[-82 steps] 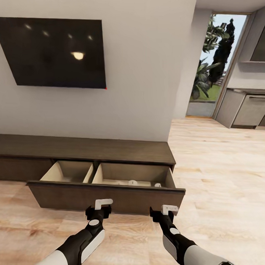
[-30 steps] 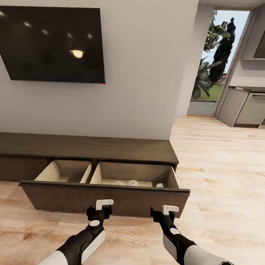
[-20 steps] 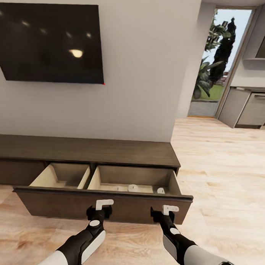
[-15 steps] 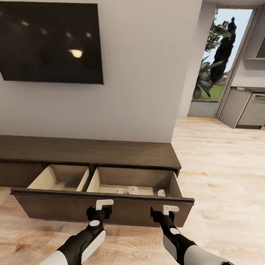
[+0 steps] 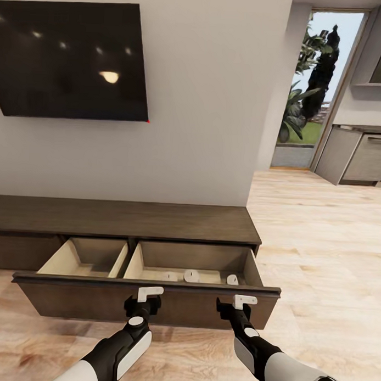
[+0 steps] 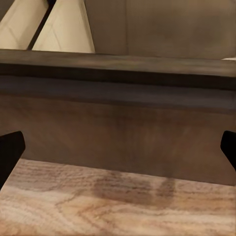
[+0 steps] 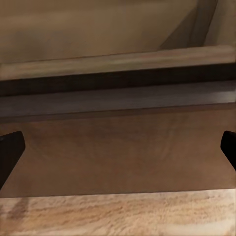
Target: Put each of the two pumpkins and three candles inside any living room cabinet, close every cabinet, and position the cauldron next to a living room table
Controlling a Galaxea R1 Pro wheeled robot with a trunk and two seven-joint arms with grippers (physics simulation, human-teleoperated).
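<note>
The long dark-brown cabinet (image 5: 123, 218) stands against the wall with its wide drawer (image 5: 148, 301) pulled out. Three pale candles (image 5: 191, 275) lie in the drawer's right compartment, and the left compartment (image 5: 84, 258) holds nothing that I can see. My left gripper (image 5: 145, 300) and right gripper (image 5: 236, 305) hover just in front of the drawer's front panel (image 6: 118, 132), both open with nothing between their fingers (image 6: 10, 152). In the right wrist view the same panel (image 7: 118, 147) is close ahead. The pumpkins, the cauldron and the table are out of view.
A black TV (image 5: 71, 60) hangs on the wall above the cabinet. Light wood floor (image 5: 320, 261) runs to the right toward a glass door (image 5: 312, 90) and grey kitchen units (image 5: 359, 158).
The whole picture has shifted as the camera came closer to the cabinet. The drawer front looks wider and nearer, and the candles show more fully. Both arms keep their pose.
</note>
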